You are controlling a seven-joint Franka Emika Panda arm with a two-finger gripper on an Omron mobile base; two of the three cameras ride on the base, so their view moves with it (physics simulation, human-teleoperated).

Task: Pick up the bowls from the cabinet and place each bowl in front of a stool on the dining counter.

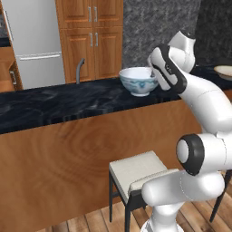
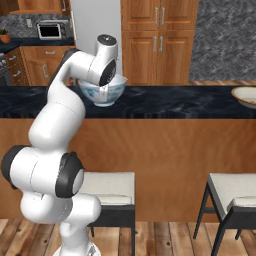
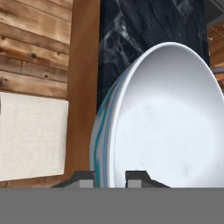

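From where I stand, the white arm is reaching up and over the dining counter (image 1: pixel 54 104), and its gripper (image 3: pixel 110 177) is clamped on the near rim of the white bowl with blue patterning (image 1: pixel 138 80). In the hand view the 2 dark fingertips (image 3: pixel 83 178) straddle the bowl's wall, 1 against the blue-striped outside and the other just inside the pale interior, so the bowl's rim runs right between them and the bowl spreads away from the hand toward the far side of the counter. The bowl sits upright at the counter's black veined top; whether its foot is resting on the marble or just above it I cannot tell. It is above the brown wood-grain side panel (image 2: pixel 170 160) and roughly in line with the stool (image 1: pixel 136 170) below, the 1 with the cream padded seat on black legs that stands just in front of the panel. In the right base view the wrist covers part of the bowl's front, with the rim showing to either side of it. A second stool (image 2: pixel 230 195) stands further along to the right, and near the counter's right end, well apart from the gripper, lies the shallow cream-beige bowl (image 2: pixel 246 96) with its darker rim, sitting on the marble top.
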